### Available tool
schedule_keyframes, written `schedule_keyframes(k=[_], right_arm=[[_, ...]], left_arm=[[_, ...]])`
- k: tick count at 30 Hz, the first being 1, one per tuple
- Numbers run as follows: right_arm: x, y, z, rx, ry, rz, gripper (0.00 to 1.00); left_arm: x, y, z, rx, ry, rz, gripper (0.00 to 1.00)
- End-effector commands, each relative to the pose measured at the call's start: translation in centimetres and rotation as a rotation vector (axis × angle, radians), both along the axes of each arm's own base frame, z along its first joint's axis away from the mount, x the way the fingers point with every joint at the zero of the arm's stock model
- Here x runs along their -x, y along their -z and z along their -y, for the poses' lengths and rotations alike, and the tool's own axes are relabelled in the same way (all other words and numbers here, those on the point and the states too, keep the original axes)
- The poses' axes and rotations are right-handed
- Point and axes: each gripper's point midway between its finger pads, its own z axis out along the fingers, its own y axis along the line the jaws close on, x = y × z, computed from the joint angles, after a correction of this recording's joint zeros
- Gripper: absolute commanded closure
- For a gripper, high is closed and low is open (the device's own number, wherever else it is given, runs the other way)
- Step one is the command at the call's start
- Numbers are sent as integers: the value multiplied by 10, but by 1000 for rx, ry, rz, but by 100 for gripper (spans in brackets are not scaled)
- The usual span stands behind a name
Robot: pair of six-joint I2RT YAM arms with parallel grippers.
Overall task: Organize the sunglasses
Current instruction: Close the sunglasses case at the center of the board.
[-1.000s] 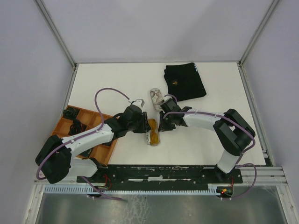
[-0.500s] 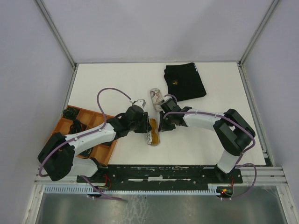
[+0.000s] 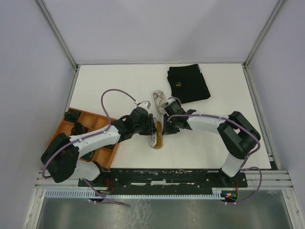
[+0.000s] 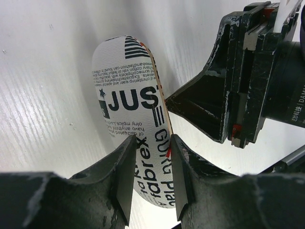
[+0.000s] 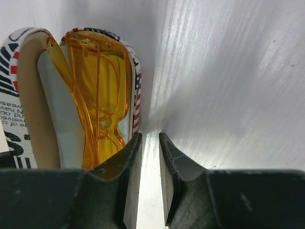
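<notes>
1. spanning the top view, the table [image 3: 143, 81] carried everything, with the work going on near its middle.
2. the tray [image 3: 61, 130] sat at the left edge with dark things in its compartments; what they were i could not tell.
3. the black cloth [image 3: 188, 82] lay at the back, just right of centre, with neither arm touching it.
4. the case [image 3: 156, 139] lay open between the two arms, its printed outside facing the left one.
5. the amber pair [image 5: 97, 90] was folded inside the case, so that pair looked stowed; shutting the case seemed to be what was left for it.
6. the pale thing [image 3: 159, 99] just beyond the case was too small to name, so how much of the task remained could not be judged.
7. the left gripper [image 4: 152, 143] was part open, pushing against the case's lid. the right gripper [image 5: 150, 138] stood narrow with nothing between its fingers, one tip at the case's rim.
</notes>
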Motion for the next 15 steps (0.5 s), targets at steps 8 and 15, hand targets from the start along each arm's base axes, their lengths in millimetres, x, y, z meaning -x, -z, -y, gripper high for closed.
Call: schedule_keyframes(k=[8, 15], right_arm=[[-7, -10, -15, -67, -4, 29, 71], [-6, -10, -14, -65, -4, 29, 71]], left_arm=[[7, 16, 9, -14, 17, -48, 58], [8, 20, 12, -19, 25, -52, 57]])
